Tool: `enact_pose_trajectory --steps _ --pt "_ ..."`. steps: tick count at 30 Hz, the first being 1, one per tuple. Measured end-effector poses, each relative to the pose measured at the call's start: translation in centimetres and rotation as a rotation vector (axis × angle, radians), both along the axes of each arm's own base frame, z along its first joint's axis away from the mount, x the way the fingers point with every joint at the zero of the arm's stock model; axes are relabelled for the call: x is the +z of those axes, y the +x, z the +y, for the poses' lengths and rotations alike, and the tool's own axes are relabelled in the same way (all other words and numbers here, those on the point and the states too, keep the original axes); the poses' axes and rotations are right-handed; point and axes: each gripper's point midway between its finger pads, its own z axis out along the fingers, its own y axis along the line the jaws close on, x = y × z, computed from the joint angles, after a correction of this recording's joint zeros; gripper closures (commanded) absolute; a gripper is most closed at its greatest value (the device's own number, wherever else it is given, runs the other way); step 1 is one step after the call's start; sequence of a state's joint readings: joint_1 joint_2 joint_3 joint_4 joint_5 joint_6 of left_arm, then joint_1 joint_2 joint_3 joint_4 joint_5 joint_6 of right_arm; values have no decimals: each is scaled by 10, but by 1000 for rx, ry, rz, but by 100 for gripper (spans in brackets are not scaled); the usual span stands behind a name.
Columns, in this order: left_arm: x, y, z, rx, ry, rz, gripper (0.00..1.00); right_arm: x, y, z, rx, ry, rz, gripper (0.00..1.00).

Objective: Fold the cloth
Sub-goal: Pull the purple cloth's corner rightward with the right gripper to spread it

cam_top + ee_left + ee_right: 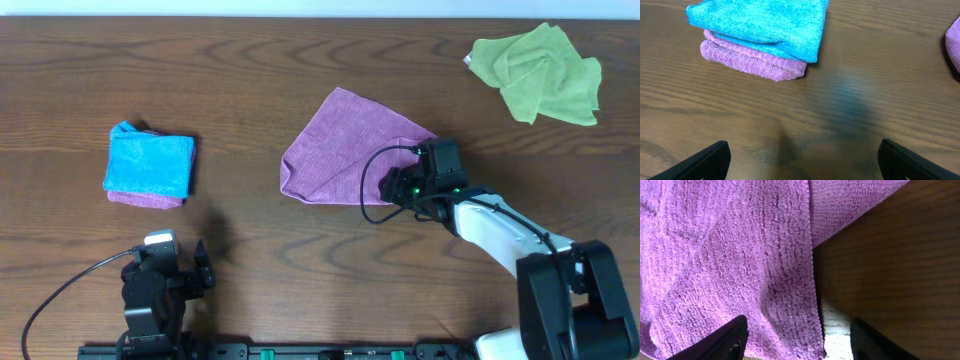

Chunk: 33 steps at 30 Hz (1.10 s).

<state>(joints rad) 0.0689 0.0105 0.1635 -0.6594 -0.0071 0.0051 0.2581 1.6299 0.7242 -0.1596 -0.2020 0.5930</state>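
Observation:
A purple cloth (340, 150) lies partly folded in the middle of the table, one layer lapped over another. My right gripper (392, 186) is open at its right front edge, its fingers astride the cloth's hem (790, 325), one finger over the cloth and the other over bare wood. My left gripper (205, 268) is open and empty near the front left, above bare table (840, 125).
A folded blue cloth (150, 160) sits on a folded pink one (755, 62) at the left. A crumpled green cloth (540, 72) lies at the back right. A black cable loops beside the right gripper.

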Motion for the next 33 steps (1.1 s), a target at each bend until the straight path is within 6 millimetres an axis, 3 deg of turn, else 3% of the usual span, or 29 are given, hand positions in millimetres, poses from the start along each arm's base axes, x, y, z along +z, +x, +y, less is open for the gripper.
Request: enact_pose_trajectory --steps 12,15,21,26,33 --pt "0 0 0 0 0 0 5 -3 7 5 7 22 -15 45" --pt "0 0 0 0 0 0 5 -3 13 9 13 39 -27 58" --pt "0 0 0 0 0 0 5 -10 11 10 3 51 -1 99" --pt "0 0 0 0 0 0 5 -13 5 9 -2 53 33 99" --pt "0 0 0 0 0 0 5 -10 -24 0 -9 18 129 99"
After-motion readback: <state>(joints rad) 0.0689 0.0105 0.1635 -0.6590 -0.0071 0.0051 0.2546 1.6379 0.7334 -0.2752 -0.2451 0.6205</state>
